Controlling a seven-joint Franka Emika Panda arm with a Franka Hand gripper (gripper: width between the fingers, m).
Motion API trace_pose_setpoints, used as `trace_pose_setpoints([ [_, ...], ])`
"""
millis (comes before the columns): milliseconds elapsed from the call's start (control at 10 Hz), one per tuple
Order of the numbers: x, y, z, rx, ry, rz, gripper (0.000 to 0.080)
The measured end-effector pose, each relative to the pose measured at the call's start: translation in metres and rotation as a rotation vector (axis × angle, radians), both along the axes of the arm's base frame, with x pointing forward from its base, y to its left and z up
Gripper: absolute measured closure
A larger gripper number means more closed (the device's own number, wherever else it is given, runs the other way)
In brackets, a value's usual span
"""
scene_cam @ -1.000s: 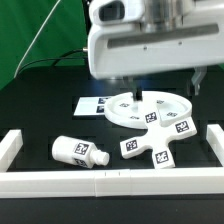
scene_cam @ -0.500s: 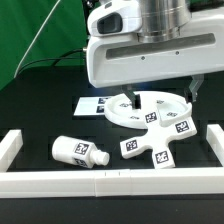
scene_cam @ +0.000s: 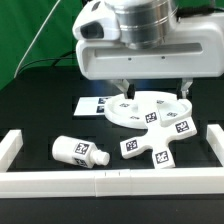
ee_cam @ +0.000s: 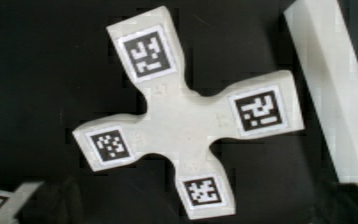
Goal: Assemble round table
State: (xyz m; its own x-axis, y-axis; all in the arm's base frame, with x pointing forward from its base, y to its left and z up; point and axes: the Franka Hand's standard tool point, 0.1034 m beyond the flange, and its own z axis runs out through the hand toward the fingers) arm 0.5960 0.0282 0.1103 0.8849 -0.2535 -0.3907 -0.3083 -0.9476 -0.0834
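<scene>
The round disc (scene_cam: 148,108) lies flat at the back of the table with tags on it. The cross-shaped base (scene_cam: 155,147) lies flat in front of it, and fills the wrist view (ee_cam: 185,115) with a tag on each arm. The short leg (scene_cam: 80,151) lies on its side at the exterior view's left. My gripper (scene_cam: 156,92) hangs above the disc and the base, touching neither. Its two dark fingers (scene_cam: 125,88) stand wide apart with nothing between them. The fingers show at the bottom corners of the wrist view.
The marker board (scene_cam: 93,105) lies left of the disc. The white rail frame (scene_cam: 100,183) runs along the front, with side pieces at the left (scene_cam: 10,148) and right (scene_cam: 214,140). The rail also shows in the wrist view (ee_cam: 332,90) beside the base.
The arm has moved toward the exterior view's left and looms larger in that view. The disc, base and leg have not moved.
</scene>
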Motion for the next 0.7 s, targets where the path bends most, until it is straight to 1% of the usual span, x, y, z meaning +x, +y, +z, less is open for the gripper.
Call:
trace_pose_setpoints([
  [100, -0.005, 0.000, -0.001, 0.015, 0.078, 0.011, 0.0150],
  [200, -0.001, 0.001, -0.003, 0.017, 0.080, 0.013, 0.0150],
  [400, -0.001, 0.000, -0.003, 0.016, 0.078, 0.011, 0.0150],
  [500, -0.002, -0.002, -0.007, 0.022, 0.104, -0.063, 0.0150],
  [600, -0.002, -0.005, -0.015, 0.007, 0.112, -0.111, 0.0150],
  [700, 0.006, -0.004, -0.023, -0.005, 0.082, -0.132, 0.0150],
])
